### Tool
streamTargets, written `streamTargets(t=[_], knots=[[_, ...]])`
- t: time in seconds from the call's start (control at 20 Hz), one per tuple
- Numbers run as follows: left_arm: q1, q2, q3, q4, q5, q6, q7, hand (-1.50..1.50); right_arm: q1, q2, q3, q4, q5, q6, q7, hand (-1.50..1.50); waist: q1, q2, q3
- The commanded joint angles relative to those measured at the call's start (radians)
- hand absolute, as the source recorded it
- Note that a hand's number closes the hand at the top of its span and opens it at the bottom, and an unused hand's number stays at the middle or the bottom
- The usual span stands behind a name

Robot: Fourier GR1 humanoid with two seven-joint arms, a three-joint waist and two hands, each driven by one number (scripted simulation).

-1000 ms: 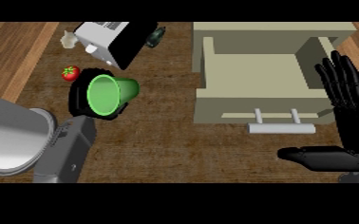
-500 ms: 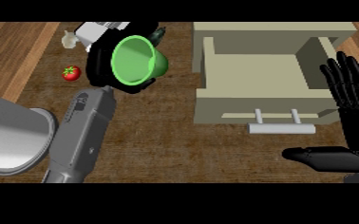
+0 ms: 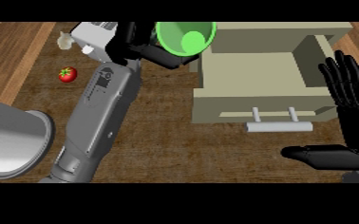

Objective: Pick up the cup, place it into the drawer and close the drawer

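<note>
My left hand (image 3: 144,46) is curled round a green cup (image 3: 185,38), held tilted with its mouth facing the view, at the left rim of the open drawer (image 3: 259,78). The cup overlaps the drawer's upper left corner. The beige drawer stands pulled out, with a white bar handle (image 3: 279,127) on its front. My right hand (image 3: 338,123) rests open at the right edge, fingers straight and up, thumb pointing left, beside the drawer's right wall.
A white toaster (image 3: 89,39) stands at the upper left behind my left forearm. A small red tomato (image 3: 67,74) lies on the wooden counter at the left. A grey metal part of my left arm shows at the lower left edge.
My left arm has carried the green cup up and to the right, from the counter's left part to the drawer's left rim. The right hand has stayed still.
</note>
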Motion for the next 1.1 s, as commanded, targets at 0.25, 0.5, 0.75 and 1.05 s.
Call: streamTargets(t=[0.25, 0.5, 0.75, 1.05], knots=[[-0.275, -0.004, -0.104, 0.239, 0.111, 0.182, 0.098, 1.5, 0.022, -0.025, -0.035, 0.027, -0.038, 0.05, -0.042, -1.5, -0.032, 0.007, 0.0], [-0.315, -0.004, -0.192, 0.313, 0.229, 0.245, 0.098, 1.5, -0.013, -0.016, -0.017, -0.015, -0.021, 0.017, 0.032, -1.5, -0.024, 0.004, 0.0], [-0.391, -0.004, -0.231, 0.488, 0.266, 0.253, 0.028, 1.5, 0.0, -0.013, -0.017, 0.011, -0.021, 0.038, -0.023, -1.5, -0.037, 0.012, 0.0], [-0.351, -0.004, -0.406, 0.49, 0.395, 0.283, 0.004, 1.5, -0.047, -0.005, 0.001, 0.1, 0.012, 0.036, -0.066, -1.5, -0.045, 0.013, 0.001]])
